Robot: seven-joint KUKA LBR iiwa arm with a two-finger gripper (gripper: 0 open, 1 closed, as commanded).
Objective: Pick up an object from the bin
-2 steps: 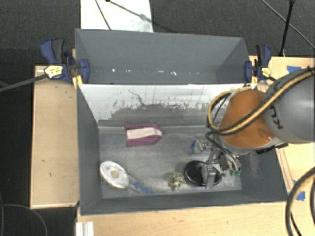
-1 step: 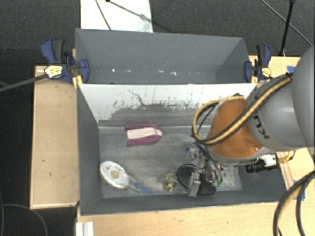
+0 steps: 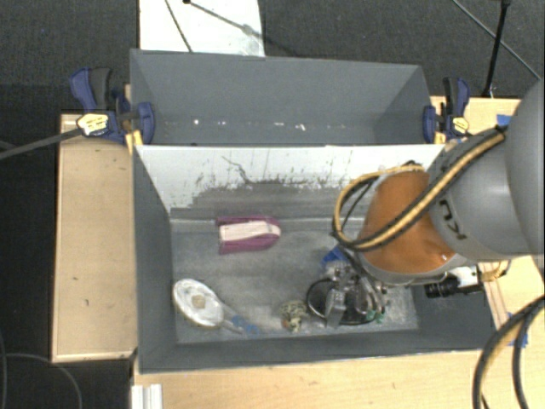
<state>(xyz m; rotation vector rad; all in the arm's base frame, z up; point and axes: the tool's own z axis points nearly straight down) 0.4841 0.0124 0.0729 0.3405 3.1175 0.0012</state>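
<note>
My gripper (image 3: 347,303) is low in the bin's front right corner, its metal fingers down among a few small things. Right beside the fingers on the left lies a black ring-shaped thing (image 3: 318,297). A small olive and grey lump (image 3: 294,316) sits a little further left on the floor. A blue scrap (image 3: 335,255) peeks out just above the gripper, under the orange cover. Something green (image 3: 375,317) shows at the gripper's right side. Whether anything is between the fingers is hidden.
A purple and white block (image 3: 248,233) lies in the middle of the bin, toward the back. A white oval dish-like thing (image 3: 197,302) with a blue handle rests near the front left corner. The arm and its orange cover hang over the right side of the bin.
</note>
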